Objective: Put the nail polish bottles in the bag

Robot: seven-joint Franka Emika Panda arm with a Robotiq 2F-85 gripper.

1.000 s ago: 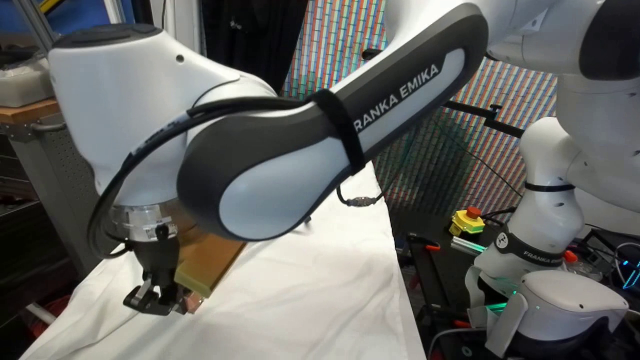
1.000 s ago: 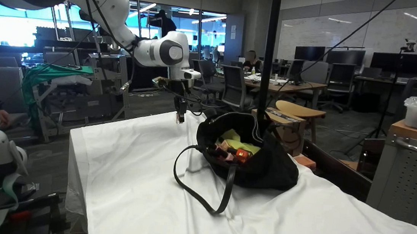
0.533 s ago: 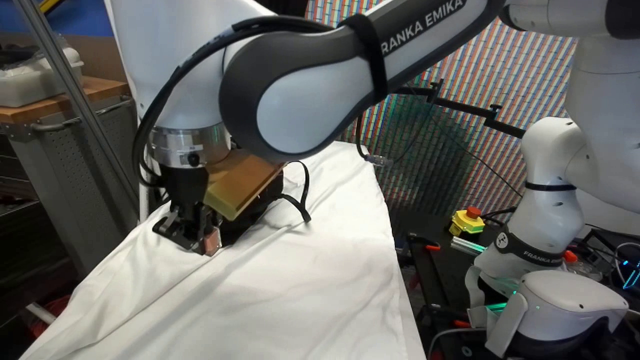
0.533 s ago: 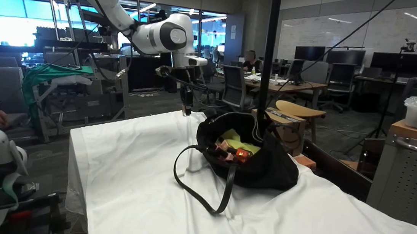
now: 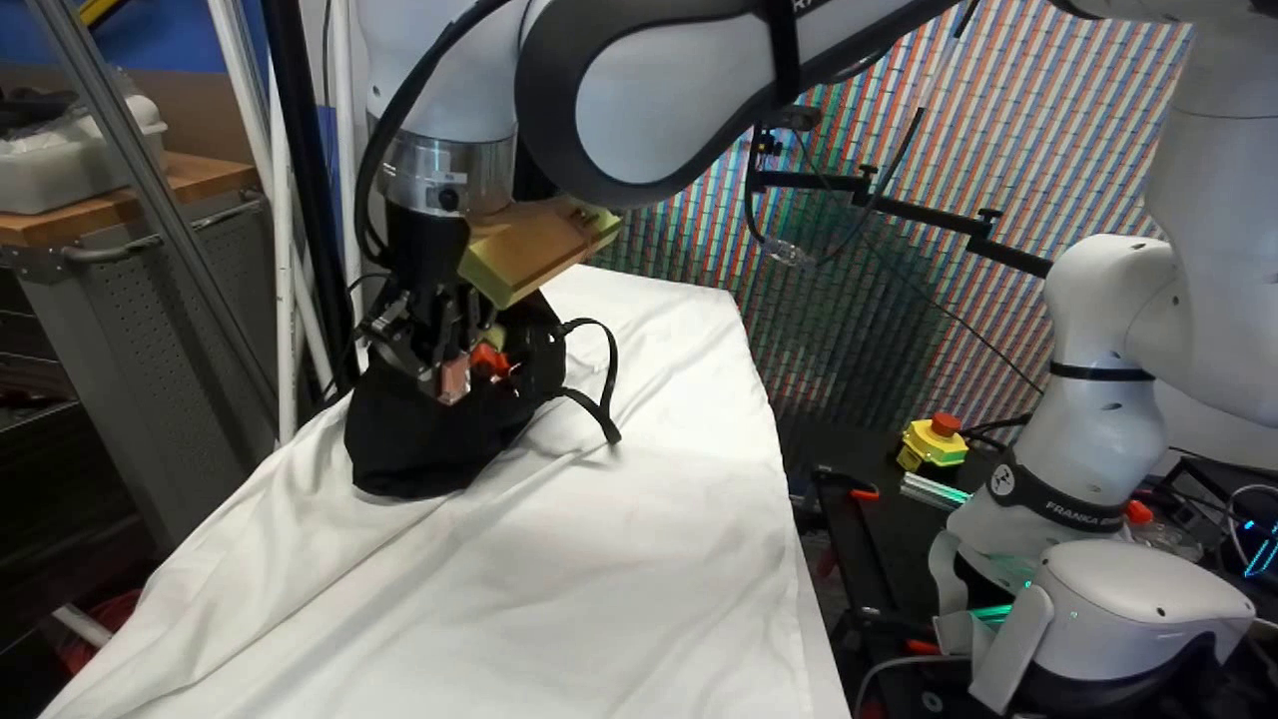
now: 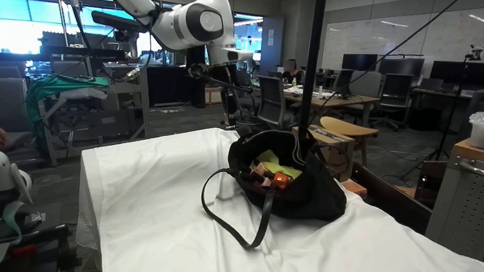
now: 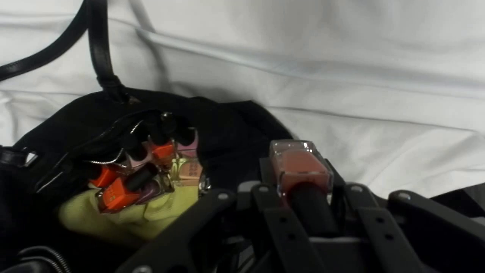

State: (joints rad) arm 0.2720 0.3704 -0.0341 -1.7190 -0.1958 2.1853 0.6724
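Jaws around bottle (image 7: 303, 165), others (image 7: 118, 194) in bag (image 6: 313, 201)

Gripper (image 7: 301, 172) downward, aslant (jaws tight)

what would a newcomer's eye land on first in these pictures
Most likely the salmon-pink nail polish bottle, held in the gripper right of centre in the wrist view. Next, perhaps, the bright orange bottles in the black bag at that view's left, vivid beside its yellow-green inside. In an exterior view, the bulky white arm looms across the top.
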